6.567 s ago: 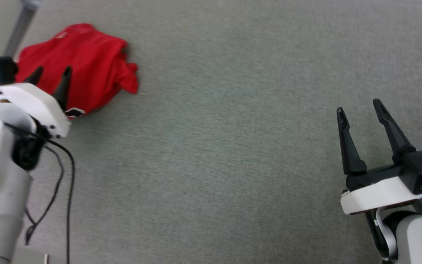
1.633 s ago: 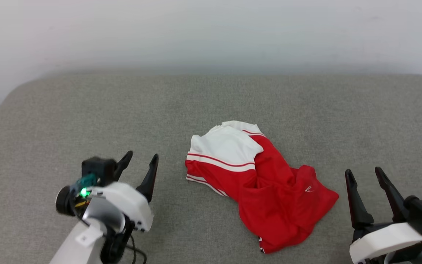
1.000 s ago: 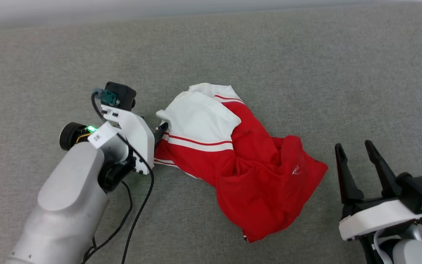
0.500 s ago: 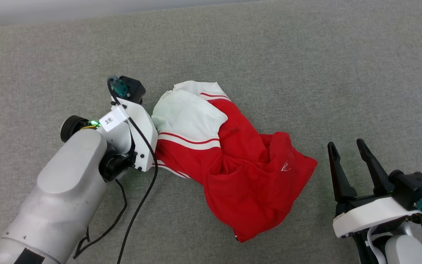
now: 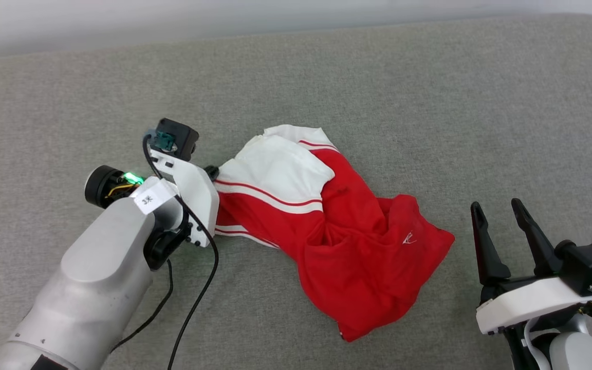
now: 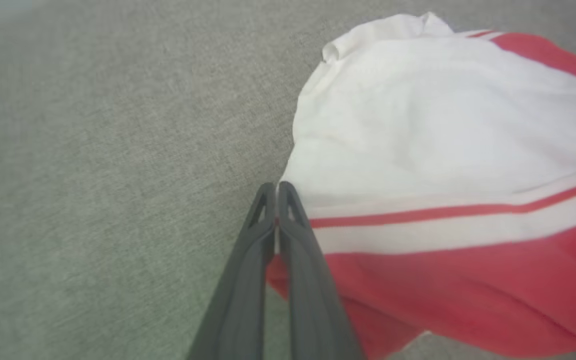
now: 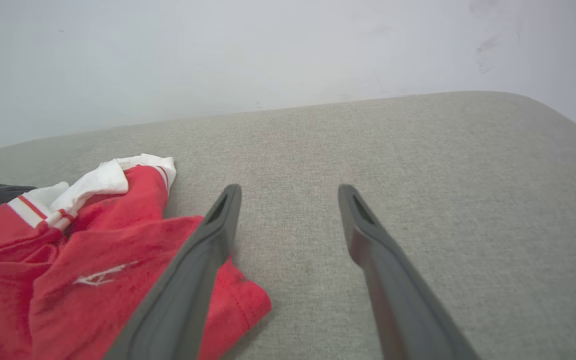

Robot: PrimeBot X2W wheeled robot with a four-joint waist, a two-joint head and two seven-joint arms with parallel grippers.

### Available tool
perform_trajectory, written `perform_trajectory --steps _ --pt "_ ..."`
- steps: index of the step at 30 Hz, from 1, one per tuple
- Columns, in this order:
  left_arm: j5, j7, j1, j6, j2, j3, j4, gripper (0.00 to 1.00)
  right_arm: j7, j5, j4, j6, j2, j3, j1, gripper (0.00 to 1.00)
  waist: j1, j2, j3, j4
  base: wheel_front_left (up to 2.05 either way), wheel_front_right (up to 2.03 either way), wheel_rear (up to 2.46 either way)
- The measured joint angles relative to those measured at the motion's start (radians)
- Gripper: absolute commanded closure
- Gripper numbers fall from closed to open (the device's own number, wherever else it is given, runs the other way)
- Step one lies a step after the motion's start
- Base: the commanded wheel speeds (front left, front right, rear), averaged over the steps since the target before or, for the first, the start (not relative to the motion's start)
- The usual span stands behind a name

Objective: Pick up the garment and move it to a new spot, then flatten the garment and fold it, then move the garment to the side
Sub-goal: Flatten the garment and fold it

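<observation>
A crumpled red jersey, the garment [image 5: 337, 241], lies near the middle of a grey fabric-covered surface [image 5: 404, 82]. Its white sleeve end [image 5: 275, 172], edged with thin red stripes, is turned up at the far left of the heap, and the red body is bunched toward the near right. The robot's left gripper [image 6: 276, 190] reaches in from the left. Its two dark fingers are clenched on the left edge of that white sleeve end, with a sliver of pale cloth pinched between them. From above, the sleeve's edge is drawn to a point at the fingertips. A green light [image 5: 130, 178] glows on the left wrist beside a small white label [image 5: 148, 198], and a black cable [image 5: 193, 303] trails from the wrist across the surface toward the near side. The right gripper [image 5: 496, 204] hovers at the near right, close to the garment's right edge but apart from it. Its fingers are spread wide and released, with grey surface showing between them. A small white logo [image 5: 408, 239] marks the red fold nearest that gripper. A pale wall [image 7: 218, 50] rises behind the far edge of the surface.
</observation>
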Motion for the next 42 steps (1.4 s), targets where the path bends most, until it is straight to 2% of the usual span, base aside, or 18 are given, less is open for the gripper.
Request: perform_trajectory --steps 8,14,23,29,32,38,39,40,41,42 --pt "0.005 -0.173 0.039 0.067 -0.002 0.049 -0.018 1.00 0.017 -0.007 -0.018 0.000 0.000 -0.025 0.018 0.00 -0.0001 0.0000 -0.052 0.035 0.00 0.00 0.00" --pt "-0.015 -0.265 0.135 0.126 0.048 0.099 -0.110 1.00 0.028 -0.007 -0.035 0.000 0.000 -0.050 0.040 0.00 -0.0002 0.0000 -0.082 0.058 0.00 0.00 0.00" --pt "-0.074 -0.298 0.439 0.276 0.146 0.164 -0.332 1.00 0.043 -0.007 -0.050 0.000 0.000 -0.075 0.086 0.00 -0.0002 0.0000 -0.128 0.083 0.00 0.00 0.00" --pt "-0.163 -0.292 0.680 0.366 0.155 0.202 -0.435 1.00 0.060 -0.007 -0.058 0.000 0.000 -0.072 0.108 0.00 -0.0002 0.0000 -0.159 0.090 0.00 0.00 0.00" --pt "-0.201 -0.292 0.770 0.382 0.143 0.207 -0.448 1.00 0.067 -0.007 -0.064 0.000 0.000 -0.071 0.121 0.00 -0.0002 0.0000 -0.173 0.089 0.00 0.00 0.00" --pt "-0.217 -0.307 0.813 0.365 0.108 0.184 -0.457 1.00 0.079 -0.007 -0.080 0.000 0.000 -0.070 0.135 0.00 -0.0002 0.0000 -0.191 0.087 0.00 0.00 0.00" --pt "-0.212 -0.314 0.812 0.363 0.104 0.180 -0.457 0.72 0.082 -0.007 -0.082 0.000 0.000 -0.070 0.137 0.00 -0.0002 0.0000 -0.192 0.088 0.00 0.00 0.00" --pt "-0.203 -0.322 0.809 0.360 0.100 0.177 -0.457 0.20 0.083 -0.007 -0.084 0.000 0.000 -0.071 0.137 0.00 -0.0002 0.0000 -0.194 0.088 0.00 0.00 0.00" --pt "-0.199 -0.330 0.804 0.355 0.097 0.177 -0.457 0.00 0.086 -0.007 -0.086 0.000 0.000 -0.071 0.138 0.00 -0.0002 0.0000 -0.196 0.088 0.00 0.00 0.00" --pt "-0.195 -0.343 0.797 0.354 0.095 0.176 -0.458 0.00 0.087 -0.007 -0.086 0.000 0.000 -0.071 0.139 0.00 -0.0002 0.0000 -0.198 0.088 0.00 0.00 0.00"
